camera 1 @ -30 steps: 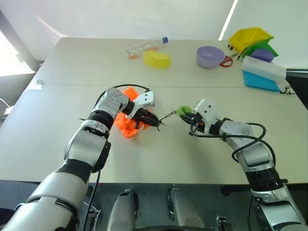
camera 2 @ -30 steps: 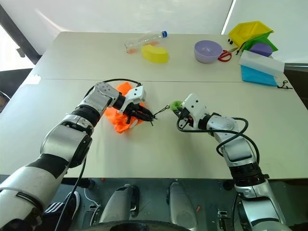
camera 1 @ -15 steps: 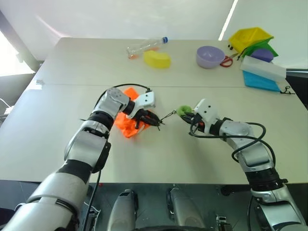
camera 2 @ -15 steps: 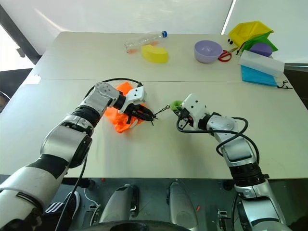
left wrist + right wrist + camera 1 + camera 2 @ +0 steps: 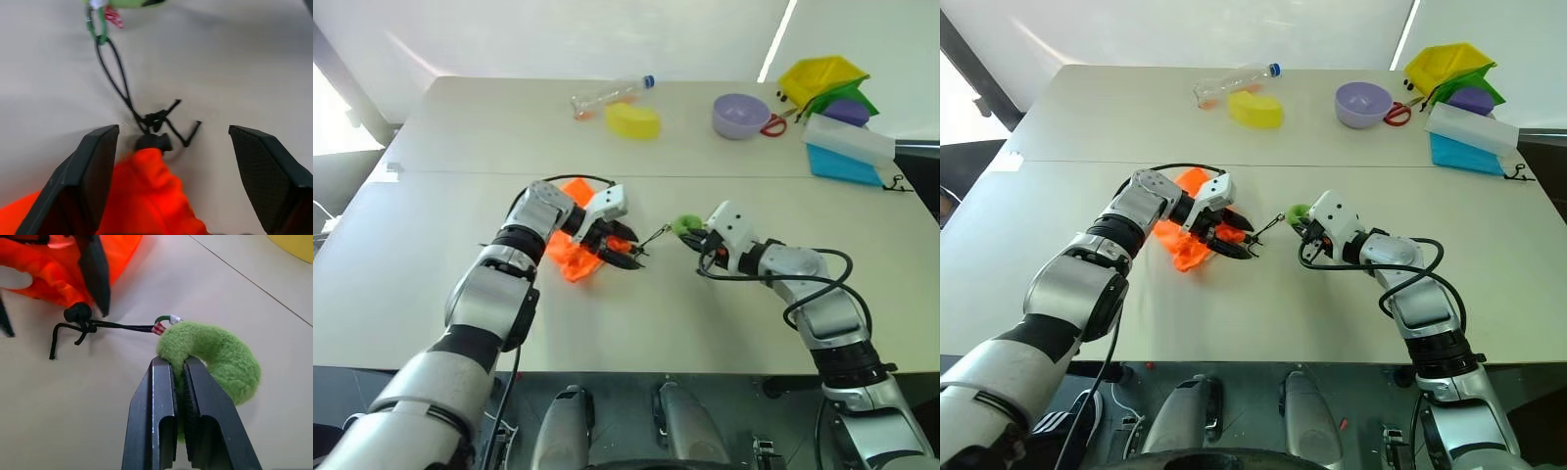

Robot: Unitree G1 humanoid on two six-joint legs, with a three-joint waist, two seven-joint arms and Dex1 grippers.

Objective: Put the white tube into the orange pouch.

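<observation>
Your left pincer (image 5: 625, 251) spread wide, fingers straddling cord end of orange pouch (image 5: 576, 250), gripping nothing. Your right pincer (image 5: 179, 377) clenched on fuzzy green ring (image 5: 215, 357), just right of pouch, mid tabletop (image 5: 431, 284). Thin dark cord (image 5: 113, 73) runs from ring to black toggle at pouch mouth, knot lying loose on surface. Pouch crumpled, partly under your left wrist. White tube: cannot tell where. Farther back: yellow block (image 5: 632, 119), clear bottle (image 5: 610, 94), purple bowl (image 5: 741, 115), blue pouch (image 5: 845, 157), yellow bin (image 5: 820, 76).
</observation>
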